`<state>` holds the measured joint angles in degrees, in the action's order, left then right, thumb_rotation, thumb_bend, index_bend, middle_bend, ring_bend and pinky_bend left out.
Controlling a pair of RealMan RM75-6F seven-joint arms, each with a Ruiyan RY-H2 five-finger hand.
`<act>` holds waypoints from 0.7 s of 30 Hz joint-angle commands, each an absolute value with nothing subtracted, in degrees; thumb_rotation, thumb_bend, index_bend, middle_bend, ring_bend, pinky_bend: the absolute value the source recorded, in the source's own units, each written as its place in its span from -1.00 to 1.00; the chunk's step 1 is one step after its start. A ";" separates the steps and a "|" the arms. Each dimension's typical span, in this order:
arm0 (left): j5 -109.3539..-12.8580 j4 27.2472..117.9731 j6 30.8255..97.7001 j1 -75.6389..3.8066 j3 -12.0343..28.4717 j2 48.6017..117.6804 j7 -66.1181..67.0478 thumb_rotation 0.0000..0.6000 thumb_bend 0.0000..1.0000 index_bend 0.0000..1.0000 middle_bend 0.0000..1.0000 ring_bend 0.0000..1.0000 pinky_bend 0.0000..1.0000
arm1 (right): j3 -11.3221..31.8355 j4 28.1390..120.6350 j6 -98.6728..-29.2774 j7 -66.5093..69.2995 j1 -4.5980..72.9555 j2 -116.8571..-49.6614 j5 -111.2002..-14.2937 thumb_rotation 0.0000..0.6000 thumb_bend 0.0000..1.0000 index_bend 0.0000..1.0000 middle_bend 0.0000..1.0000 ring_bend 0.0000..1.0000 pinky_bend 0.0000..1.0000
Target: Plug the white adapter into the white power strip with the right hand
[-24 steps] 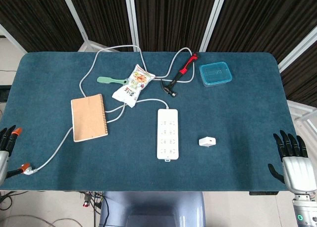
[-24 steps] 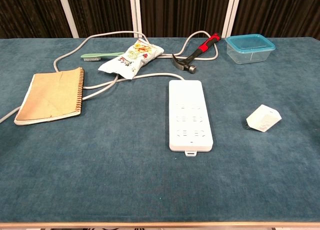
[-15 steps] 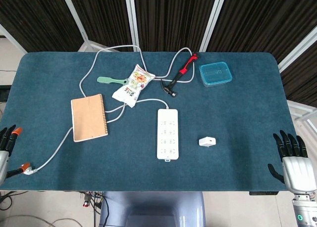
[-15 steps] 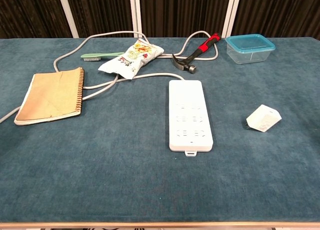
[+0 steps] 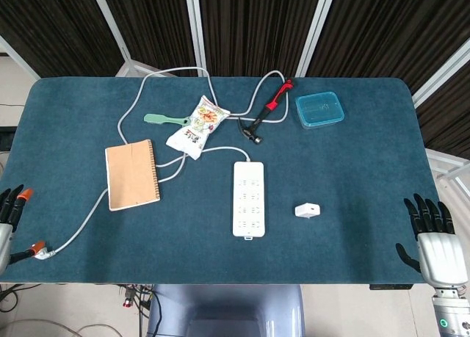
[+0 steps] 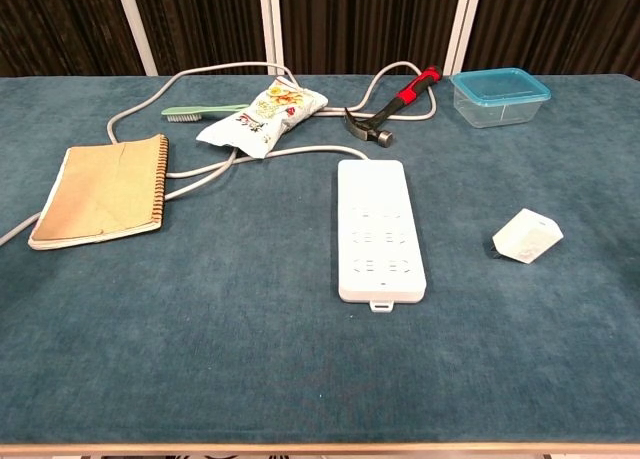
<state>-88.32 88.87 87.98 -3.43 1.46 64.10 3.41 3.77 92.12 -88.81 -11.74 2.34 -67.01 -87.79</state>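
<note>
The white power strip (image 5: 248,199) (image 6: 380,229) lies flat near the middle of the blue table, its sockets facing up and its grey cord running off to the left. The white adapter (image 5: 307,210) (image 6: 527,236) lies on the cloth to the right of the strip, apart from it. My right hand (image 5: 437,243) hangs beyond the table's right front corner, fingers spread and holding nothing. Only the fingers and part of the palm of my left hand (image 5: 9,214) show at the left edge of the head view, apart and holding nothing. Neither hand appears in the chest view.
A brown spiral notebook (image 5: 132,174) lies left of the strip. Behind it are a snack bag (image 5: 197,125), a green brush (image 5: 163,119), a red-handled hammer (image 5: 266,111) and a blue-lidded clear box (image 5: 319,109). The grey cord (image 5: 88,216) loops across the back and left.
My right hand has not moved. Nothing on the table has moved.
</note>
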 commanded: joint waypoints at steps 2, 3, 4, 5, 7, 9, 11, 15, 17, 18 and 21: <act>-88.45 89.00 87.98 -3.44 1.40 64.03 3.34 1.00 -1.00 -1.00 -1.00 -1.00 -1.00 | 3.70 92.29 -88.76 -11.52 2.26 -66.81 -87.70 1.00 -0.31 -1.00 -1.00 -1.00 -1.00; -88.60 89.06 88.06 -3.46 1.39 64.04 3.46 1.00 -1.00 -1.00 -1.00 -1.00 -1.00 | 3.71 92.36 -88.76 -11.35 2.21 -66.69 -87.61 1.00 -0.31 -1.00 -1.00 -1.00 -1.00; -88.72 89.07 88.16 -3.45 1.36 64.08 3.63 1.00 -1.00 -1.00 -1.00 -1.00 -1.00 | 3.76 92.56 -88.82 -11.06 2.14 -66.57 -87.46 1.00 -0.31 -1.00 -1.00 -1.00 -1.00; -88.79 89.10 88.19 -3.43 1.32 64.14 3.77 1.00 -1.00 -1.00 -1.00 -1.00 -1.00 | 3.79 92.87 -88.77 -10.75 2.11 -66.43 -87.32 1.00 -0.31 -1.00 -1.00 -1.00 -1.00; -88.71 89.21 88.17 -3.41 1.33 64.15 3.89 1.00 -1.00 -1.00 -1.00 -1.00 -1.00 | 3.87 94.20 -88.44 -9.67 2.15 -65.98 -87.01 1.00 -0.31 -0.99 -0.99 -1.00 -1.00; -88.56 89.30 88.22 -3.40 1.43 64.14 3.77 1.00 -1.00 -1.00 -1.00 -1.00 -1.00 | 4.16 96.10 -87.57 -8.25 2.60 -65.55 -86.55 1.00 -0.31 -0.91 -0.89 -1.00 -1.00; -88.45 89.33 88.09 -3.41 1.42 64.13 3.69 1.00 -1.00 -1.00 -1.00 -1.00 -1.00 | 4.68 97.65 -86.49 -7.67 3.33 -65.16 -86.01 1.00 -0.31 -0.76 -0.71 -0.99 -1.00; -88.49 89.34 87.92 -3.51 1.41 64.11 3.62 1.00 -1.00 -1.00 -1.00 -1.00 -1.00 | 6.33 101.43 -81.04 -10.88 6.77 -64.33 -83.17 1.00 -0.31 -0.50 -0.53 -0.97 -1.00; -88.44 89.37 87.78 -3.54 1.38 64.08 3.58 1.00 -1.00 -1.00 -1.00 -1.00 -1.00 | 7.28 103.22 -78.20 -12.89 8.47 -64.38 -80.63 1.00 -0.31 -0.48 -0.50 -0.97 -1.00; -88.41 89.40 87.73 -3.56 1.39 64.06 3.54 1.00 -1.00 -1.00 -1.00 -1.00 -1.00 | 7.81 104.06 -76.86 -13.72 9.36 -64.64 -79.26 1.00 -0.31 -0.48 -0.49 -0.96 -1.00; -88.38 89.41 87.70 -3.63 1.46 64.05 3.29 1.00 -1.00 -1.00 -1.00 -1.00 -1.00 | 9.24 105.17 -72.51 -16.95 12.20 -66.23 -73.94 1.00 -0.31 -0.48 -0.49 -0.96 -1.00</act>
<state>-88.38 89.41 87.71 -3.62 1.46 64.05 3.30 7.57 103.41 -76.38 -13.74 9.31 -65.10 -78.27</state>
